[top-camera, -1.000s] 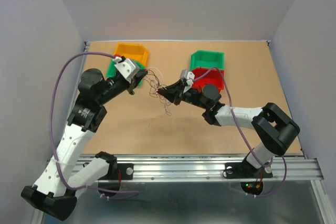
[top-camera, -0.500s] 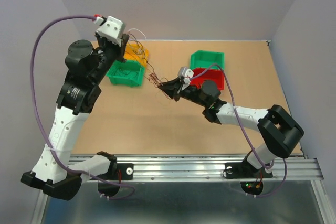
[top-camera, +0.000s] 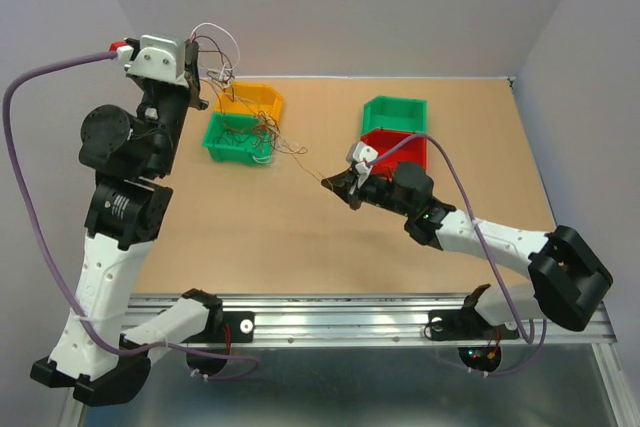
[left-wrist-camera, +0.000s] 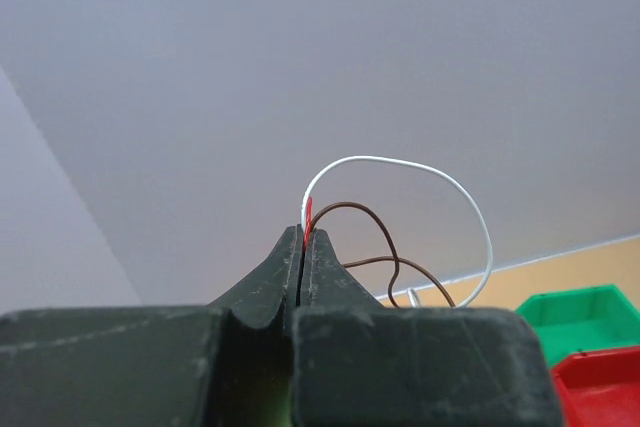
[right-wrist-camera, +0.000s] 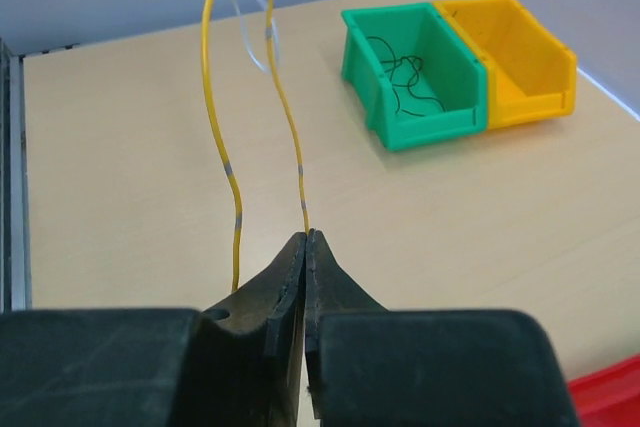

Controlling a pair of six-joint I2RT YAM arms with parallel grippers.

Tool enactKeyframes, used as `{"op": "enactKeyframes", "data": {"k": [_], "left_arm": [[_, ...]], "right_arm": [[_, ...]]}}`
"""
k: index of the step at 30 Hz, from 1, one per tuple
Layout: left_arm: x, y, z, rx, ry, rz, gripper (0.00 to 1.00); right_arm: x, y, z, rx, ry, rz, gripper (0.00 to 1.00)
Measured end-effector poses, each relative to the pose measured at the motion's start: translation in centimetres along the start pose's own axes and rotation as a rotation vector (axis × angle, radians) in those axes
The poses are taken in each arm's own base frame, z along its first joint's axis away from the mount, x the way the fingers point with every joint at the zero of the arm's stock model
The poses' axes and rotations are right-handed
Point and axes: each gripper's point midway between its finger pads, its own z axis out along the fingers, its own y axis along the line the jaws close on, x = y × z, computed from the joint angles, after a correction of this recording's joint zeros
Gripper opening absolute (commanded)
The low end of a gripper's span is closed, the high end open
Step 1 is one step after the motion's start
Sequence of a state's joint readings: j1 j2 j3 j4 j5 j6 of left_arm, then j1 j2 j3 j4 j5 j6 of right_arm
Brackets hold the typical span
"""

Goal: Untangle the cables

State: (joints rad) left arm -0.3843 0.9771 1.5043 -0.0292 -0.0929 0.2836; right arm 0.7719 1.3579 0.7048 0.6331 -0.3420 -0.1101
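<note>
Pulling-apart time. Up high near the back wall, the black two-finger left gripper [top-camera: 203, 77]: squeezed tight shut on the cables [top-camera: 252, 127], a small wad of very thin reddish-brown, white and red wires. From the left wrist, a white loop and a brown loop poking out past the closed tips.

Low over the tan wooden table [top-camera: 300, 237], the black two-finger right gripper [top-camera: 335, 184]: pinched shut too, on one thin yellow wire with grey bands [right-wrist-camera: 290, 137]. Looks stretched from there back up to the wad.

Held far apart like this, one high and one low, most likely to make the knot open up and let single wires slide free.

Most of the wad dangling over the green plastic bin on the left [top-camera: 235, 142], right next to the yellow plastic bin [top-camera: 255, 99]. Touching the bin or not? Cannot tell. Some dark thin wires lying inside that green bin.

Close behind the right gripper, a red plastic bin [top-camera: 400, 150] and a second green plastic bin [top-camera: 393, 112].

Not done yet: a clump left over the left green bin. Best to pull slowly. Too hard a tug, and maybe a tighter knot or a snapped wire.
</note>
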Motion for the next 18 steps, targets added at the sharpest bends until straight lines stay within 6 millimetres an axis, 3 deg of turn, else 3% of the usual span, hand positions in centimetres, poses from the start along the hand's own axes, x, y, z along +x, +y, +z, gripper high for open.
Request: {"op": "enactKeyframes", "data": {"k": [3, 6, 8, 10, 15, 18], "left_arm": [[0.8, -0.5, 0.3, 0.024, 0.01, 0.01, 0.0], [2.4, -1.2, 0.6, 0.047, 0.05, 0.015, 0.0], [3.1, -0.4, 0.9, -0.004, 0.074, 0.021, 0.0], [3.9, 1.5, 1.2, -0.118, 0.106, 0.04, 0.0], [6.2, 5.8, 0.1, -0.378, 0.136, 0.133, 0.0], [5.3, 8.2, -0.8, -0.51, 0.123, 0.183, 0.0]], "right_arm": [[-0.4, -0.1, -0.7, 0.017, 0.009, -0.004, 0.01], [0.5, 0.2, -1.5, 0.015, 0.044, 0.003, 0.0], [1.5, 0.2, -1.9, 0.02, 0.09, 0.01, 0.01], [2.6, -0.5, -2.7, 0.073, 0.149, 0.026, 0.01], [1.8, -4.1, -6.6, 0.365, 0.188, 0.093, 0.01], [1.4, -6.5, -9.3, 0.564, 0.188, 0.158, 0.01]]}}
